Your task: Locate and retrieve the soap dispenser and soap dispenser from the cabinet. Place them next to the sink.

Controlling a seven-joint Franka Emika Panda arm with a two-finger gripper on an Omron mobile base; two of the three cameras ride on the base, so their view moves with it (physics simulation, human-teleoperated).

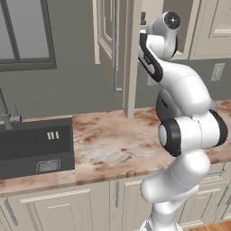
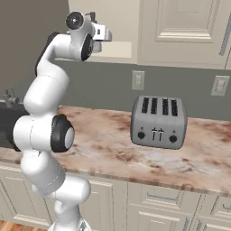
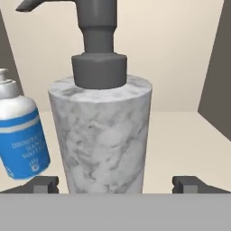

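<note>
A mottled brown-and-cream stone tabletop [image 1: 113, 144] runs along a grey wall, over low cream cabinets [image 1: 58, 210] with bar handles. At its left end sits the sink [image 1: 36, 149], a dark grey basin with a thin metal faucet [image 1: 6, 115] rising behind it, and a dark-framed window [image 1: 25, 36] hangs above. Further right on the tabletop stands a silver four-slot toaster [image 2: 158, 122], with two pale wall outlets [image 2: 138, 80] on the wall behind it. Above, the beige wall cabinet [image 2: 122, 27] stands open, its panelled door [image 1: 113, 40] swung out toward the room, and the white arm reaches up into the opening. In the hand view the plain beige shelf [image 3: 185, 135] carries both bottles: the grey soap dispenser [image 3: 101, 135], a marbled pale cylinder with a dark pump top, stands upright dead ahead and very close, and the blue soap dispenser [image 3: 22, 140], with white pump and label, stands just beside it on the left of that view, leaning slightly. The jaws [image 3: 115, 184] are spread wide, one dark fingertip [image 3: 43, 184] on either side of the grey bottle's base, with a clear gap on the right side; the left tip is near the bottle, and contact there cannot be told.
</note>
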